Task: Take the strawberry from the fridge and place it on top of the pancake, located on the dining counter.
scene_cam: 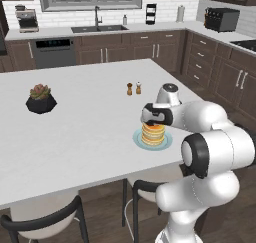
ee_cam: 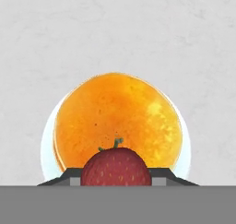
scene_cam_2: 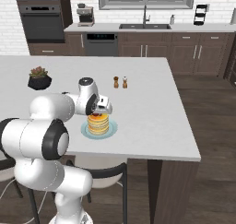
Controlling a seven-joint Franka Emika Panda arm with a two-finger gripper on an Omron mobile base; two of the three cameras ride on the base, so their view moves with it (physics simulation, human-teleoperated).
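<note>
Placement step, right before release. Gripper (ee_cam: 116, 184) was closed on the strawberry (ee_cam: 116, 168), berry wedged between the two dark fingertips (ee_cam: 69, 174), stem pointing toward the stack. In the hand view it sat directly over the pancake (ee_cam: 117, 121), toward the near edge of the top rather than dead centre. Light-blue plate (ee_cam: 47, 144) rim showed around the stack.

From both base views the gripper (scene_cam: 156, 120) hung just above the pancake (scene_cam: 153, 133) on the dining counter (scene_cam: 75, 132), near the counter's front edge. Couldn't tell whether the berry was touching the top pancake yet or just clear of it.

My read on the next move: small descent if any gap is left, maybe a nudge toward centre, then open the jaws and lift straight up. Berry's rounded, so it could roll off if dropped from height.

No readable brands, labels or text anywhere; the two small shakers (scene_cam: 134, 88) carried no legible marks.
</note>
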